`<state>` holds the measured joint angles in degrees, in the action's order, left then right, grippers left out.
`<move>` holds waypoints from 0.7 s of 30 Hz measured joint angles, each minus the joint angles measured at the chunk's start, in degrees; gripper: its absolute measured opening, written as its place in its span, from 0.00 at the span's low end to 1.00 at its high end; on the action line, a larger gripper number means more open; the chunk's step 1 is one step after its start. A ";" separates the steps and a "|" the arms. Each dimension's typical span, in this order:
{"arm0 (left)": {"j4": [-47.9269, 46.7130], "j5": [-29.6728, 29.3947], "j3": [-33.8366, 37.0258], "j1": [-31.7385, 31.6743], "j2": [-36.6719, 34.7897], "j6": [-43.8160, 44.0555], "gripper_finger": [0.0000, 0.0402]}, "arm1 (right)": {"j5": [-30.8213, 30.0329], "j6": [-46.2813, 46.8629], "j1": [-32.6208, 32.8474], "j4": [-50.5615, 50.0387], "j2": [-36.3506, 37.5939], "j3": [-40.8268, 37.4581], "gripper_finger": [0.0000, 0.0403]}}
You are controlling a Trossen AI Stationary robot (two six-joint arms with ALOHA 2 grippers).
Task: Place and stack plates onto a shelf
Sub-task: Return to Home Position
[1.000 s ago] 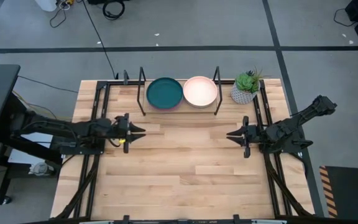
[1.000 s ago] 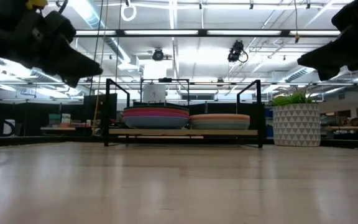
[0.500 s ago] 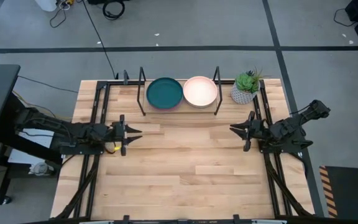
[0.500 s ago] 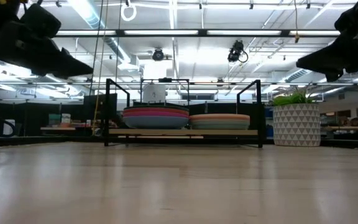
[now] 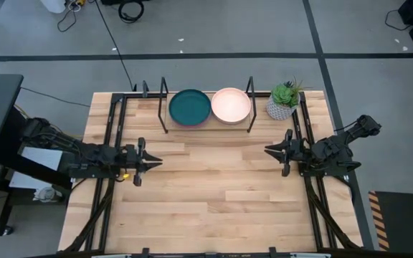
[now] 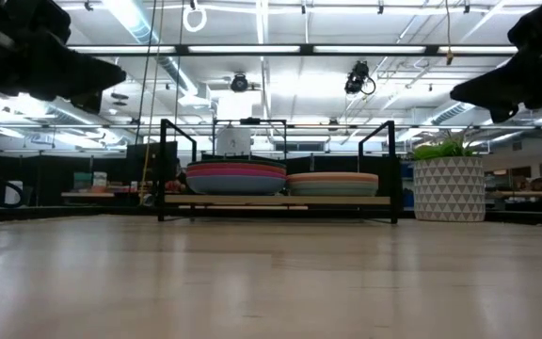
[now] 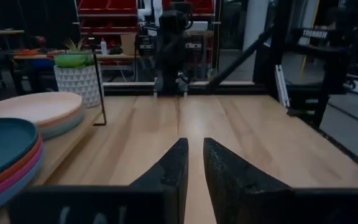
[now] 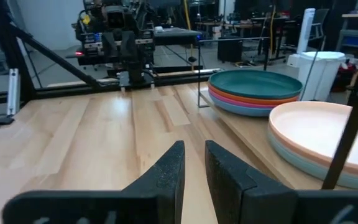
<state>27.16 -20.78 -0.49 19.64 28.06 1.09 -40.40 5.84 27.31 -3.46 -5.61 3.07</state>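
Two stacks of plates rest on the pale shelf board point(image 6: 276, 200) at the table's far edge, between black upright hoops point(image 5: 164, 104). The left stack point(image 5: 190, 107) has a teal plate on top, with pink, orange and blue rims below point(image 8: 253, 87). The right stack point(image 5: 231, 105) has a cream-peach plate on top point(image 8: 316, 134). My left gripper point(image 5: 158, 161) hovers above the table's left middle, shut and empty point(image 7: 194, 144). My right gripper point(image 5: 267, 150) hovers above the right middle, shut and empty point(image 8: 194, 146). Both point toward the table's centre.
A small green plant in a white patterned pot point(image 5: 283, 102) stands at the far right, beside the shelf. Black frame rails point(image 5: 113, 136) run along the table's left and right sides. Bare wood lies between the two grippers and toward the near edge.
My left gripper has drawn back toward the table's left edge and a little toward the near edge, and it has risen in the low view. My right gripper has shifted slightly toward the far edge. The plates have stayed put.
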 joint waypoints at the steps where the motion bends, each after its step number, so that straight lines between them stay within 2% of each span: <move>1: 0.40 -0.01 0.00 0.00 0.01 0.49 0.14 | 0.37 -0.01 0.00 0.02 0.00 0.00 0.17; 6: 1.29 0.00 0.02 0.00 0.01 4.15 0.14 | 1.49 -0.02 0.00 0.00 0.00 0.00 0.17; 21: 1.29 0.00 0.04 0.00 0.04 4.21 0.14 | 1.50 -0.02 0.00 0.00 0.00 0.00 0.17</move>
<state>28.45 -20.78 -0.45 19.64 28.10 5.30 -38.89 5.82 27.31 -3.46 -5.61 3.07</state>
